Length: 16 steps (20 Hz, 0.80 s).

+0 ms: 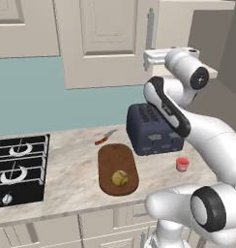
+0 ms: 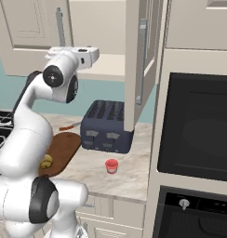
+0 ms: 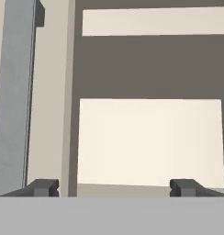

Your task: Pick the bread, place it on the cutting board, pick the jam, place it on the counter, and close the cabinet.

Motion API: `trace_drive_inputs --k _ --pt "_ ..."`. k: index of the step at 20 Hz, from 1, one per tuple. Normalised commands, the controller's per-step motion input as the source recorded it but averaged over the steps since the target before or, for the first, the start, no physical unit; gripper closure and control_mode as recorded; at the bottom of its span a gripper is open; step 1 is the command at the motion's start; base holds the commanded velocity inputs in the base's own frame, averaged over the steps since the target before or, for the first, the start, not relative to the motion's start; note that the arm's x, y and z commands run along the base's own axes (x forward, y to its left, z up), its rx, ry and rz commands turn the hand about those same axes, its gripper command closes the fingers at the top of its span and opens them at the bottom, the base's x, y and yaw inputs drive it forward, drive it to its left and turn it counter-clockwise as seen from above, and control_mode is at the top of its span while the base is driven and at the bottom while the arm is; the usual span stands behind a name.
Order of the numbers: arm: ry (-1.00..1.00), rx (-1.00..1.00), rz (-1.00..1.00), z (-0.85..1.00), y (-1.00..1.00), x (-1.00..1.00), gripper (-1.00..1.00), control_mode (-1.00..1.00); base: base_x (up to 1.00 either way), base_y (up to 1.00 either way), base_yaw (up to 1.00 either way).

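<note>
Kitchen counter (image 1: 71, 169) shows bread (image 1: 120, 178) on cutting board (image 1: 117, 167), jam (image 1: 182, 163) down right; I've only the cabinet (image 2: 142, 60) to shut, gripper (image 3: 114, 187) spread wide, empty.

Bread (image 1: 120, 178) on cutting board (image 1: 110, 160); jam (image 1: 182, 164) on counter (image 1: 71, 169) before toaster (image 1: 151, 130).

text: none legible | labels: none | brands: none | numbers: none | signs: none
</note>
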Motion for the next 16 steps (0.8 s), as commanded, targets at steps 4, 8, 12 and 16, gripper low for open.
trace_drive_inputs --k 4,8,12,16 --pt "0.0 0.0 0.07 0.0 0.0 0.25 -1.0 -1.0 0.0 0.0 0.0" --pt "0.0 0.0 0.05 0.0 0.0 0.26 -1.0 -1.0 0.0 0.0 0.0" --pt "0.0 0.0 0.03 0.0 0.01 0.24 -1.0 -1.0 0.0 0.0 0.0" --pt "0.0 0.0 0.02 0.0 0.03 0.23 -1.0 -1.0 0.0 0.0 0.0"
